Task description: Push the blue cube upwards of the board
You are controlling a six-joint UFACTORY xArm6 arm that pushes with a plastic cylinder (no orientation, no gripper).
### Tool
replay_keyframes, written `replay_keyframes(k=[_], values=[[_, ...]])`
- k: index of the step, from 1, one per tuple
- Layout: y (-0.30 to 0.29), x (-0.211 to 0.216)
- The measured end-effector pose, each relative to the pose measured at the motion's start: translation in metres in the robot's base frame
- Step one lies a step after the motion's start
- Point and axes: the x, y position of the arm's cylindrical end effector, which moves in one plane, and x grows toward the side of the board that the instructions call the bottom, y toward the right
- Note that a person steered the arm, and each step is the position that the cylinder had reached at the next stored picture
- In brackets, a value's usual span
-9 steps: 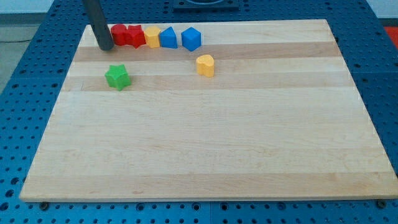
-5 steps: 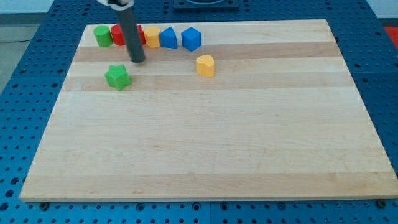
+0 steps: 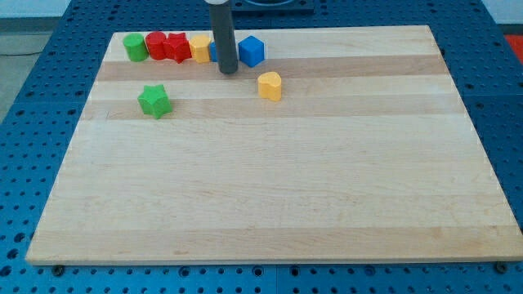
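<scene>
Tip (image 3: 228,70) sits at upper centre of frame, just below the block row; no fingers on this rod, nothing grasped. Blue cube (image 3: 252,51) is just right of the rod, near the board's (image 3: 327,180) top edge. Tip likely sweeping rightward past it. Yellow block (image 3: 270,85) lies lower right.
</scene>
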Motion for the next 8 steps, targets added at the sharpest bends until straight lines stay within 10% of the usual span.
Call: replay_keyframes(k=[8], values=[[0.066, 0.015]])
